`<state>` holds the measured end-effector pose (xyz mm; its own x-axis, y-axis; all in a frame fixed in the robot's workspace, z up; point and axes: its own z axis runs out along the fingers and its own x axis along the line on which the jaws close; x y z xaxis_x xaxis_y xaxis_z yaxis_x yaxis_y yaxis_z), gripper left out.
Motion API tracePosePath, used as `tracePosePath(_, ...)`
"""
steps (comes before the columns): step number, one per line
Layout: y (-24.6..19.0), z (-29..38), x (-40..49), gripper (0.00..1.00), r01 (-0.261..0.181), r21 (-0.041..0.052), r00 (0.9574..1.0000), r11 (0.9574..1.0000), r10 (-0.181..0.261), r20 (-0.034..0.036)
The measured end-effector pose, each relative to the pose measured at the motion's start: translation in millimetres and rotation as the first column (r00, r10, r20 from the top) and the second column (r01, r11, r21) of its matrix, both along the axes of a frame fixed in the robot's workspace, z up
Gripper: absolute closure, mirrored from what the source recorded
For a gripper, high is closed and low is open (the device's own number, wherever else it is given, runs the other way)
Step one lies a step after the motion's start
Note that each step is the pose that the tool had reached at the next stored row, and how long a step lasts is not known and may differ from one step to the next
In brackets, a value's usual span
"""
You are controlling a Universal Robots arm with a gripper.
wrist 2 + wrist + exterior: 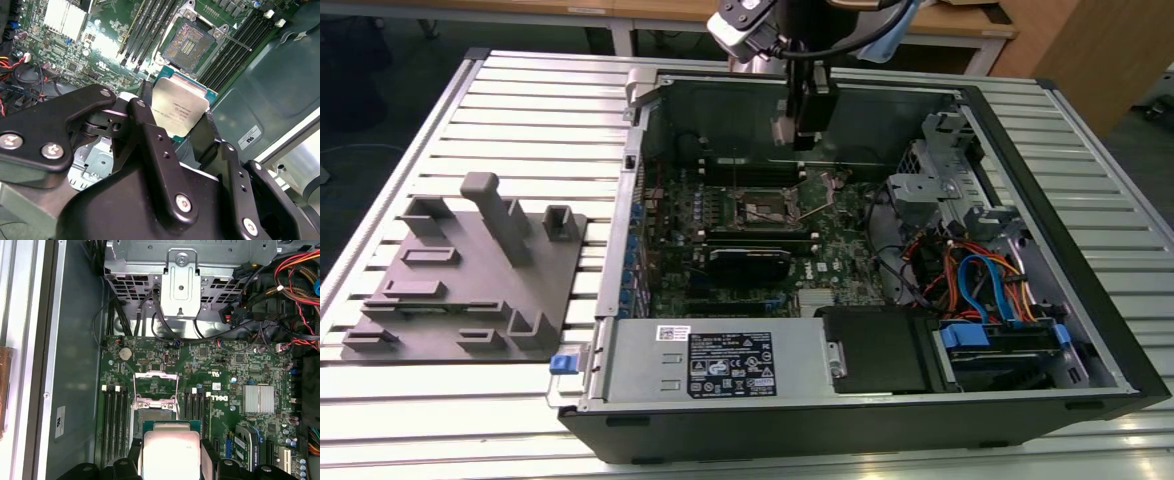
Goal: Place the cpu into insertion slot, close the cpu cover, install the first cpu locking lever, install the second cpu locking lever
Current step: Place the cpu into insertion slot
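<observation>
My gripper (802, 132) hangs inside the open computer case, above the back part of the green board. It is shut on the cpu (180, 106), a flat square chip with a dull silver top, pinched at two opposite edges by the black fingers (145, 107). In the first wrist view the cpu (170, 450) sits between the gripper (171, 462) fingers, partly covering the insertion slot (149, 414). The insertion slot (191, 42) lies open with its contact field bare, some way below the chip. The cpu cover (156, 385) is swung open beside the slot. The slot (765, 208) sits mid-board.
Long black memory slots (114, 420) flank the socket on both sides. A thin metal lever (235, 41) crosses beside it. A silver heatsink (258, 399), a drive cage (182, 275) and bundled cables (974, 275) crowd the case. A grey fixture block (467, 265) stands at the exterior view's left.
</observation>
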<state>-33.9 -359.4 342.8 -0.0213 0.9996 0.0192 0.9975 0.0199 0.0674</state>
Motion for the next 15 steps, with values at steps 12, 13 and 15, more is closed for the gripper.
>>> tracePosePath(12, 0.0, -4.4, 0.0, 0.46, 0.001, 0.0000, 1.0000, 1.0000, -0.001, 0.0000)
tracePosePath(13, 0.0, -4.7, 0.0, 0.46, 0.001, 0.0000, 1.0000, 1.0000, -0.001, 0.0000)
tracePosePath(15, 0.0, -5.3, 0.0, 0.46, 0.001, -0.0001, 1.0000, 1.0000, -0.001, -0.0001)
